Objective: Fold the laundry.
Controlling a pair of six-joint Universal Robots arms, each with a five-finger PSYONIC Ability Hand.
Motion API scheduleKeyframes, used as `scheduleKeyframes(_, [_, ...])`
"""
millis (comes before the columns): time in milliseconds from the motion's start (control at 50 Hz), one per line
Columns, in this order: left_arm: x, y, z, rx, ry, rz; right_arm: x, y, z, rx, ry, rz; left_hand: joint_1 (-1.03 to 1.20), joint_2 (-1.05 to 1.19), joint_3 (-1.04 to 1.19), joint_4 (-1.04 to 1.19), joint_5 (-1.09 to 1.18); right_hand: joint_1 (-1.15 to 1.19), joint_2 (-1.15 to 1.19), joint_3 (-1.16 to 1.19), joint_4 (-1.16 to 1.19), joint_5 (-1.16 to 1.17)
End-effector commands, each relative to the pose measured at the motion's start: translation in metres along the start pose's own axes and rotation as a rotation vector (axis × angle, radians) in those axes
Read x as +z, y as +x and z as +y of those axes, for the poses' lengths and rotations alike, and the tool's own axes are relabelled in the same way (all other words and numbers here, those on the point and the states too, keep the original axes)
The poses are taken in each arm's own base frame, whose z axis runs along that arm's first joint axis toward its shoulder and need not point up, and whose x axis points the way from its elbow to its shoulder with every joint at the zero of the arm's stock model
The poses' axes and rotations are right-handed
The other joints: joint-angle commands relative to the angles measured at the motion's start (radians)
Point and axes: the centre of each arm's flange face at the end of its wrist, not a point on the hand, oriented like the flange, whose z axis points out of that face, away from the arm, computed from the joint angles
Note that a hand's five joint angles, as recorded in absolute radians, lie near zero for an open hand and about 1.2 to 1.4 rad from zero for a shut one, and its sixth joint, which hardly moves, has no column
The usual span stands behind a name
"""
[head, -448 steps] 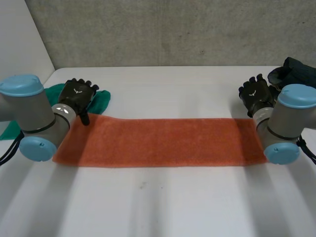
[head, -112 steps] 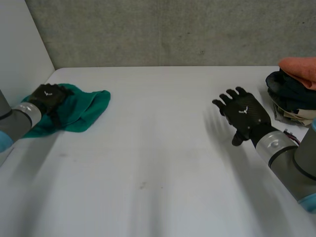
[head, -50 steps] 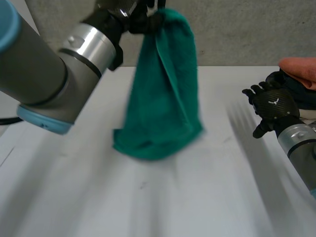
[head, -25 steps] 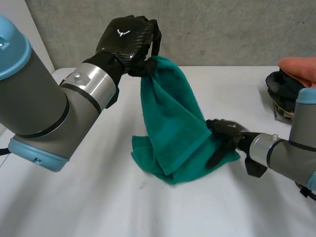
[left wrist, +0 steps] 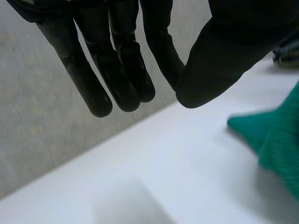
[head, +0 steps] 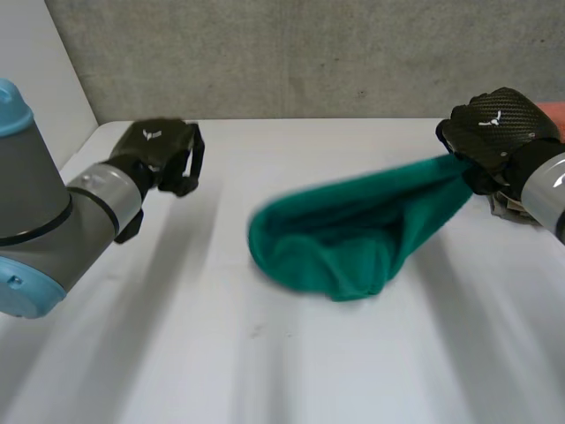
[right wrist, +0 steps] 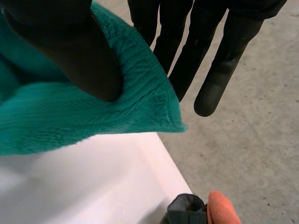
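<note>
Worktop (head: pixel 265 371) comes first, white and reaching back to the wall. On it you have one green towel (head: pixel 353 238) and two hands to watch.

Nearest you is the left arm (head: pixel 53 221), grey with a light-blue cap, coming in from the left side. Its left hand (head: pixel 163 155) hangs over the worktop's left part, well apart from the towel. In the left wrist view the left hand (left wrist: pixel 224 51) has its fingers (left wrist: pixel 88 79) hanging loose and nearly straight, thumb apart from them, with nothing between. A tip of the towel (left wrist: pixel 275 140) shows beyond them.

The towel's bunched bulk sits low at the worktop's middle. It is blurred, so you cannot tell if it rests there. From that bulk it stretches up and to the right.

The right hand (head: pixel 490 132) has the towel's raised end. In the right wrist view the towel's (right wrist: pixel 70 121) corner is pinched between the thumb (right wrist: pixel 70 51) and the fingers (right wrist: pixel 224 56).

Past that hand, at the worktop's far right corner, lie one dark garment (right wrist: pixel 184 210) and one orange cloth (right wrist: pixel 222 210), touching each other.

Farthest back stands one grey concrete wall (head: pixel 309 53).
</note>
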Motion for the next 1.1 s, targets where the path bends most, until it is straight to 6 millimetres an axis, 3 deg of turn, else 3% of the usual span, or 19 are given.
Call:
scheduleKeyframes(20, [0.010, 0.003, 0.037, 0.042, -0.116, 0.021, 0.001, -0.015, 0.014, -0.014, -0.148, -0.139, 0.243, 0.200, 0.203, 0.195, 0.238, 0.255, 0.216, 0.211, 0.200, 0.242])
scheduleKeyframes(120, [0.023, 0.004, 0.043, 0.032, -0.095, 0.021, 0.014, -0.037, 0.016, 0.021, -0.153, -0.204, 0.243, 0.200, 0.203, 0.195, 0.238, 0.255, 0.216, 0.211, 0.200, 0.242])
scheduleKeyframes(160, [0.025, 0.009, 0.046, 0.032, -0.096, 0.030, 0.020, -0.048, 0.020, 0.060, -0.164, -0.221, -0.228, -0.270, -0.267, -0.275, -0.232, 0.255, 0.216, 0.211, 0.200, 0.242])
scheduleKeyframes(200, [0.023, 0.016, 0.051, 0.018, -0.110, 0.045, 0.023, -0.053, 0.021, 0.080, -0.162, -0.219, -0.508, -0.550, -0.547, -0.555, -0.512, 0.255, 0.216, 0.211, 0.200, 0.242])
scheduleKeyframes(260, [0.016, 0.033, 0.054, -0.008, -0.124, 0.086, 0.028, -0.056, 0.026, 0.104, -0.158, -0.188, -0.628, -0.671, -0.668, -0.676, -0.633, 0.255, 0.216, 0.211, 0.200, 0.242])
scheduleKeyframes(360, [-0.013, 0.061, 0.067, -0.119, -0.191, 0.150, 0.033, -0.055, 0.028, 0.118, -0.130, -0.145, -0.746, -0.789, -0.786, -0.794, -0.750, 0.255, 0.216, 0.211, 0.200, 0.242])
scheduleKeyframes(440, [-0.035, 0.076, 0.080, -0.149, -0.243, 0.186, 0.037, -0.047, 0.027, 0.152, -0.105, -0.089, -0.720, -0.762, -0.759, -0.768, -0.724, 0.255, 0.216, 0.211, 0.200, 0.242])
scheduleKeyframes(560, [-0.046, 0.091, 0.093, -0.139, -0.260, 0.213, 0.042, -0.035, 0.026, 0.184, -0.084, 0.010, -0.588, -0.631, -0.628, -0.636, -0.592, 0.255, 0.216, 0.211, 0.200, 0.242])
scheduleKeyframes(720, [-0.035, 0.105, 0.102, -0.132, -0.228, 0.243, 0.041, -0.039, 0.031, 0.188, -0.097, 0.007, -0.538, -0.580, -0.577, -0.585, -0.542, 0.255, 0.216, 0.211, 0.200, 0.242])
scheduleKeyframes(820, [-0.025, 0.127, 0.109, -0.117, -0.223, 0.296, 0.040, -0.042, 0.032, 0.188, -0.095, 0.003, -0.544, -0.586, -0.583, -0.591, -0.548, 0.255, 0.216, 0.211, 0.200, 0.242])
scheduleKeyframes(940, [-0.008, 0.139, 0.119, -0.094, -0.224, 0.311, 0.043, -0.042, 0.034, 0.189, -0.087, 0.014, -0.523, -0.566, -0.563, -0.571, -0.528, 0.255, 0.216, 0.211, 0.200, 0.242])
scheduleKeyframes(960, [-0.006, 0.140, 0.121, -0.092, -0.226, 0.311, 0.044, -0.041, 0.034, 0.191, -0.085, 0.018, -0.485, -0.528, -0.525, -0.533, -0.490, 0.255, 0.216, 0.211, 0.200, 0.242])
scheduleKeyframes(1040, [0.003, 0.139, 0.116, -0.085, -0.207, 0.284, 0.045, -0.037, 0.033, 0.205, -0.073, 0.034, 0.194, 0.152, 0.155, 0.147, 0.190, 0.255, 0.216, 0.211, 0.200, 0.242])
scheduleKeyframes(1100, [0.008, 0.129, 0.103, -0.084, -0.173, 0.227, 0.045, -0.033, 0.029, 0.193, -0.061, 0.043, 0.243, 0.200, 0.203, 0.195, 0.238, 0.255, 0.216, 0.211, 0.200, 0.242])
